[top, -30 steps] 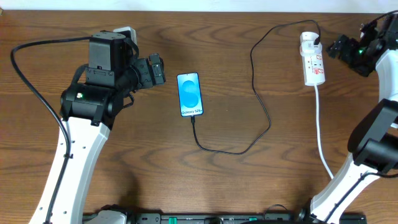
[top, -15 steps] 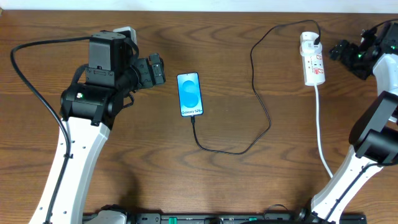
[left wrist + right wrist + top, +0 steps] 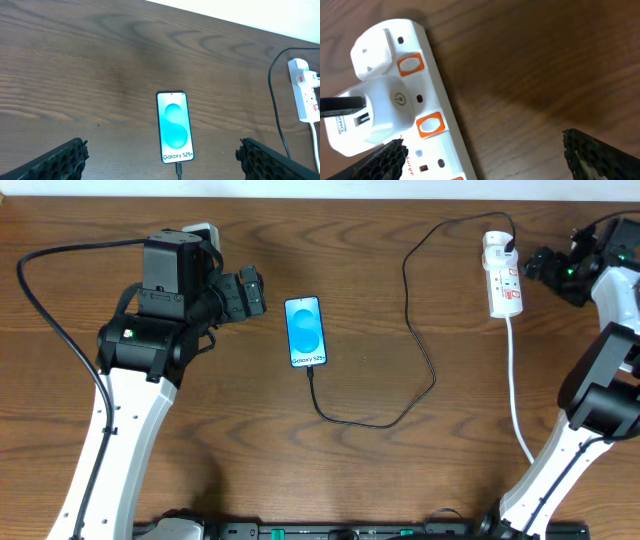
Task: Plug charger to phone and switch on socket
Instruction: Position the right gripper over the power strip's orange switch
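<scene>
My left gripper [image 3: 252,293] hangs above the table's left half with its jaws spread wide and nothing between them; its fingers [image 3: 67,159] frame the lower corners of the left wrist view. The phone [image 3: 306,332] lies flat, screen up and lit blue, just right of that gripper and apart from it. The charger [image 3: 420,345] is seated in the phone's near edge, loops toward the near side, then runs far and right to a white adapter [image 3: 375,112] plugged into the far end of the socket [image 3: 503,275]. The socket lies flat at the far right, and its thick white cord [image 3: 516,390] trails toward the near edge. My right gripper [image 3: 535,263] sits just right of the socket, jaws fully apart, holding nothing. I cannot tell the position of the orange-red switches [image 3: 430,125].
</scene>
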